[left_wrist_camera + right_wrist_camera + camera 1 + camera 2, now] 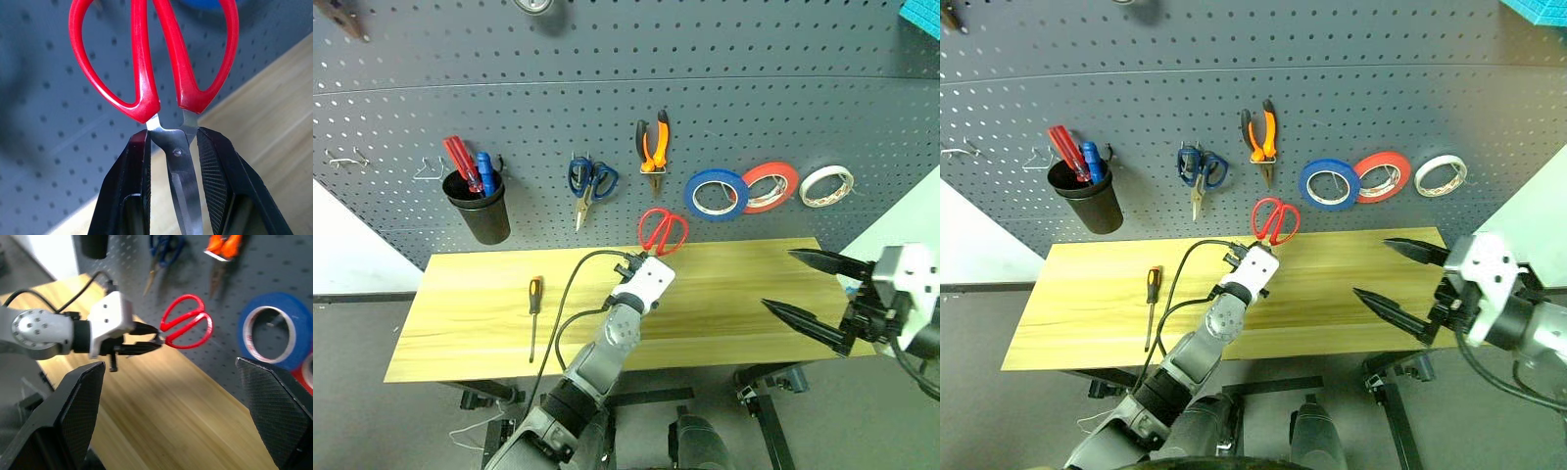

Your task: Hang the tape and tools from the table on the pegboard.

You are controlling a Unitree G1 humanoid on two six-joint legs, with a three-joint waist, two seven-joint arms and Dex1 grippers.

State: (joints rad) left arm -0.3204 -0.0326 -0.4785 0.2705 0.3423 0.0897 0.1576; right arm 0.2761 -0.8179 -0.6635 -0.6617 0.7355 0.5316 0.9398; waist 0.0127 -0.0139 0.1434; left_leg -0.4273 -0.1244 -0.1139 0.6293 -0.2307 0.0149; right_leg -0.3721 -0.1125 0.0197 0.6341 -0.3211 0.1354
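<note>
Against the grey pegboard [724,108], above the table's [470,323] far edge, the left gripper [173,147] pinches the red scissors [662,231] by the blades, handles forward. The right gripper [808,289] hangs spread wide, empty.

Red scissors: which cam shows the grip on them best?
Left wrist view. There the red scissors sit close up, with the left hand clamped on the blades near the pivot, red handles pointing toward the pegboard. The eye views show them small past that hand. The right wrist view shows them side-on from farther off.
</note>
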